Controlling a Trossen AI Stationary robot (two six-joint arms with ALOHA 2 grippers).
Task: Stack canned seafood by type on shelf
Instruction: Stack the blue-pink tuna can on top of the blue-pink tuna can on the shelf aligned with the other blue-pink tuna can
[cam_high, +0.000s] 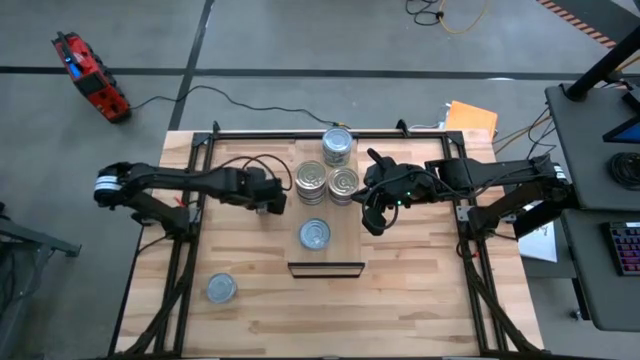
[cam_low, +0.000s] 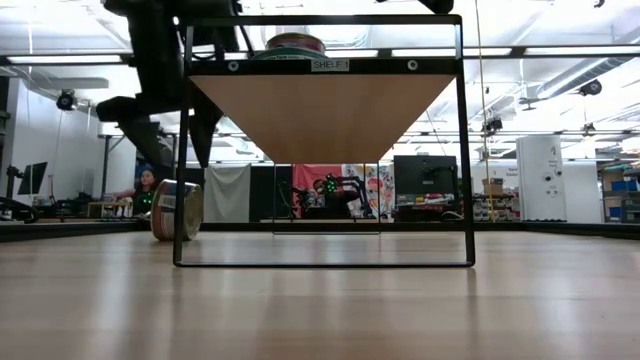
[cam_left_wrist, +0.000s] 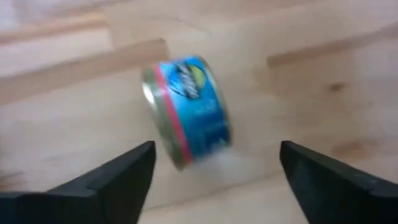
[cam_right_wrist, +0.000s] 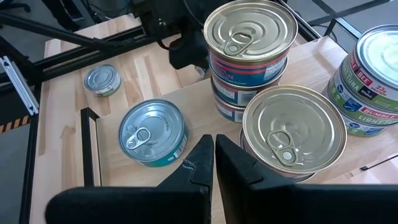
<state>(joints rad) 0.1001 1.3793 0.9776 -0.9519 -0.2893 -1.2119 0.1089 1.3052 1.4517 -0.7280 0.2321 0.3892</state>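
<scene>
A blue-labelled can (cam_left_wrist: 186, 112) stands tilted on its rim on the table, showing in the low view as a can on edge (cam_low: 177, 210). My left gripper (cam_left_wrist: 214, 180) hangs open above it, left of the shelf (cam_high: 345, 250), one finger to each side and clear of it. In the high view my left gripper (cam_high: 272, 203) hides this can. On the shelf stand two gold-topped piles (cam_right_wrist: 250, 31) (cam_right_wrist: 292, 130), a pale blue-topped can (cam_right_wrist: 152, 134) and a green-labelled pile (cam_right_wrist: 373, 81). My right gripper (cam_right_wrist: 214, 162) is shut and empty, above the shelf's right side.
One more can (cam_high: 221, 289) stands upright on the table at the near left. The shelf is a raised plank on a thin black frame (cam_low: 470, 150) with open room under it. Black rails (cam_high: 190, 250) run along both sides of the table.
</scene>
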